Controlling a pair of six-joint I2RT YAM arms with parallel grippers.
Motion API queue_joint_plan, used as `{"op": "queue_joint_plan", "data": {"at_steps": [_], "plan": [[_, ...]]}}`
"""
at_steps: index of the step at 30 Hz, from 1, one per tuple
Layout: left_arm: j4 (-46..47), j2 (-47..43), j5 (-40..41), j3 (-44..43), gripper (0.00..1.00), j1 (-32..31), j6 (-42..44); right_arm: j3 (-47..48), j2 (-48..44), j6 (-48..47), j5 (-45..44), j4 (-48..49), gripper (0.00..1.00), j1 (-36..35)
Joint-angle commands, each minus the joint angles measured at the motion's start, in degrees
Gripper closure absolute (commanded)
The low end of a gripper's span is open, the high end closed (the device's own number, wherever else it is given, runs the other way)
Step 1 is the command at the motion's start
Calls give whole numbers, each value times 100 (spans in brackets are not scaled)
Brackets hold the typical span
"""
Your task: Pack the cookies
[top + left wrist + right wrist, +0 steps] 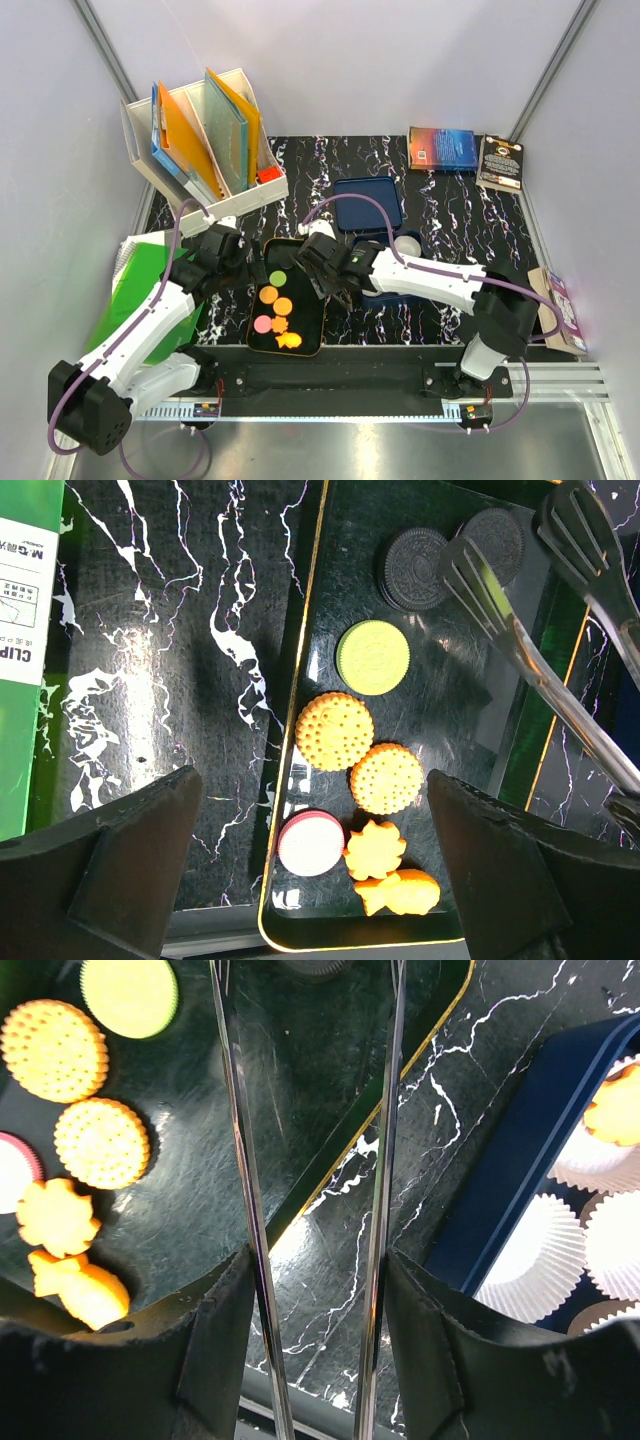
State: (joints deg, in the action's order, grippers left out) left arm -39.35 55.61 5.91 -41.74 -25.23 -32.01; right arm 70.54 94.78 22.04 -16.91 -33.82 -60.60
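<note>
Top camera looks down from above and behind; both wrist cameras closely overlook the same cookies.

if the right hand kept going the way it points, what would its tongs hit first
Most likely the dark cookies at the far end of the tray: the right hand aims its tongs at them, tips right beside them. Their height above is unclear, so they might pass over.

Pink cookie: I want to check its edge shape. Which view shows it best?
Left wrist: the pink cookie lies whole and close on the tray. Right wrist cuts it off at the frame's left edge; top external shows it whole but tiny.
</note>
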Motion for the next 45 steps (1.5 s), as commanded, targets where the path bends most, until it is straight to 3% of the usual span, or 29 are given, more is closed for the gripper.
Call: {"op": "queue_joint_plan", "data": {"at_steps": [1,12,20,25,45], "plan": [[147,11,-73,-36,1,-34,-33,232,93,-7,-226,166,42,74],[147,11,-73,-28,1,-34,-42,56,-21,134,-67,139,47,145],[147,-24,-81,-28,1,-43,-34,-216,-539,309,-40,69,37,154],[147,-51,-55,-10,1,-61,-42,-322,-751,318,-111,25,36,154],[130,-24,-2,-1,1,-113,-60,56,216,134,-76,25,44,215]]}}
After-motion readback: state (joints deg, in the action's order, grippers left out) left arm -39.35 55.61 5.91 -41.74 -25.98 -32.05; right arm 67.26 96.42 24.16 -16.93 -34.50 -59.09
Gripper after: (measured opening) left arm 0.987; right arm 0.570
